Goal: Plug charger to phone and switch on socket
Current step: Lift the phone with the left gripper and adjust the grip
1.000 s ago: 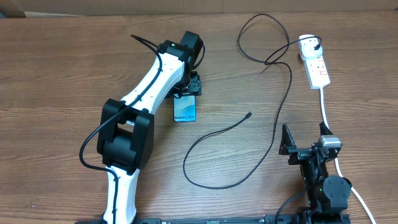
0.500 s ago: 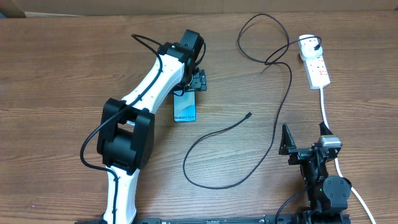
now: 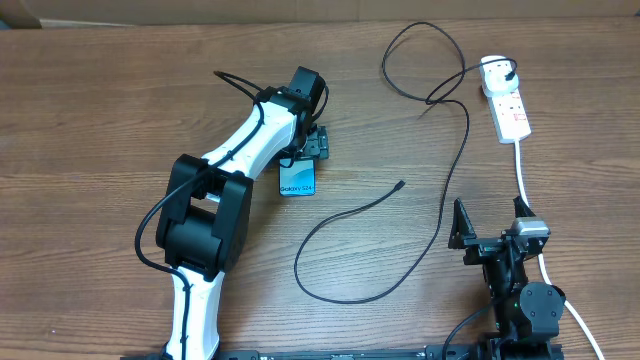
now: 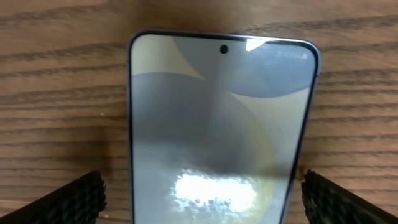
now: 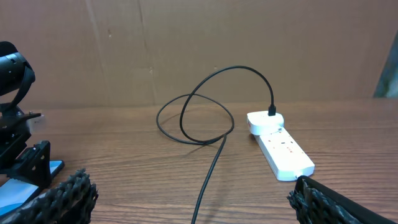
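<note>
The phone (image 3: 297, 182) lies flat on the wooden table, screen up. It fills the left wrist view (image 4: 217, 124). My left gripper (image 3: 312, 141) hovers over the phone's far end, open, with a finger on each side of it (image 4: 202, 196). The charger cable (image 3: 440, 195) loops across the table. Its connector tip (image 3: 400, 184) lies loose to the right of the phone. Its black plug (image 3: 511, 72) sits in the white socket strip (image 3: 507, 104), also in the right wrist view (image 5: 280, 149). My right gripper (image 3: 487, 228) is open and empty near the front edge (image 5: 193, 205).
The socket's thick white cord (image 3: 525, 180) runs toward my right arm. A cardboard wall (image 5: 199, 43) stands behind the table. The cable (image 5: 208, 168) passes between my right fingers' view and the strip.
My left gripper has come down closer to the phone. The phone, cable and right arm have not moved.
</note>
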Controlling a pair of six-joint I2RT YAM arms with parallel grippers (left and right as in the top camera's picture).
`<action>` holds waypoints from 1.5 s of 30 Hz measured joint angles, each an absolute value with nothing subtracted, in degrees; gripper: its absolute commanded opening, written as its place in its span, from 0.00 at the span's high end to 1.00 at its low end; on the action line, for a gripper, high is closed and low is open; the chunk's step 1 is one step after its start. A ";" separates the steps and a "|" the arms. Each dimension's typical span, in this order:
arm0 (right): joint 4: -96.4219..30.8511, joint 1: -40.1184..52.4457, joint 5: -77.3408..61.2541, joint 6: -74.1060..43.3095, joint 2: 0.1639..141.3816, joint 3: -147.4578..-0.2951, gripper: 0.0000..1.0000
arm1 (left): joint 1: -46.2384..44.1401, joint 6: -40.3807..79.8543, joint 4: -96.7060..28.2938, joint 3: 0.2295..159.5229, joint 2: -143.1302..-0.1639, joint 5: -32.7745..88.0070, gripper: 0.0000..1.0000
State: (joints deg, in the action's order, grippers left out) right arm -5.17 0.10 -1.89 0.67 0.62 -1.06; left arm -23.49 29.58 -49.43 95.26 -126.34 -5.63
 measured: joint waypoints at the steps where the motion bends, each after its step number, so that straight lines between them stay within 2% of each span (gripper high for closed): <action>1: -5.15 0.10 -1.91 0.67 0.62 -1.06 0.00 | -23.49 29.56 -49.43 95.26 -126.37 -5.93 0.04; 11: -5.15 0.10 -1.89 0.64 0.62 -1.06 0.00 | -23.49 29.47 -48.99 95.24 -127.15 -5.30 0.06; 15: -5.13 0.10 -1.91 0.67 0.62 -1.06 0.00 | -23.42 29.32 -48.80 95.35 -127.44 -4.27 0.17; 21: -5.17 0.10 -1.91 0.67 0.62 -1.06 0.00 | -23.27 28.73 -49.06 95.61 -127.63 -4.03 0.20; 24: -5.15 0.10 -1.91 0.67 0.62 -1.06 0.00 | -23.27 28.73 -49.12 95.66 -127.63 -4.01 0.26; 29: -5.13 0.10 -1.89 0.64 0.64 -1.06 0.00 | -23.27 28.53 -49.30 95.72 -127.66 -3.99 0.27; 31: -5.17 0.10 -1.89 0.67 0.62 -1.06 0.00 | -23.27 28.49 -49.34 95.74 -127.66 -4.01 0.37; 32: -5.15 0.10 -1.91 0.64 0.62 -1.06 0.00 | -23.27 28.47 -49.39 95.77 -127.66 -4.01 0.38; 34: -5.17 0.10 -1.89 0.67 0.62 -1.06 0.00 | -23.27 28.34 -49.52 95.88 -127.66 -3.90 0.29; 36: -5.13 0.10 -1.91 0.67 0.62 -1.06 0.00 | -23.27 28.36 -49.52 95.88 -127.66 -3.86 0.25; 38: -5.15 0.10 -1.91 0.69 0.62 -1.06 0.00 | -23.27 28.34 -49.50 95.88 -127.70 -3.77 0.40; 40: -5.17 0.10 -1.89 0.67 0.62 -1.06 0.00 | -23.27 28.29 -49.54 95.94 -127.74 -3.75 0.42; 42: -5.15 0.10 -1.91 0.67 0.62 -1.06 0.00 | -23.27 28.29 -49.65 96.03 -127.74 -3.66 0.49; 45: -5.15 0.10 -1.89 0.67 0.62 -1.06 0.00 | -23.27 28.32 -49.69 96.03 -127.74 -3.66 0.46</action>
State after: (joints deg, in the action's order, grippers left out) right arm -5.15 0.10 -1.89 0.67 0.62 -1.06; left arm -23.27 28.32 -49.69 96.03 -127.74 -3.66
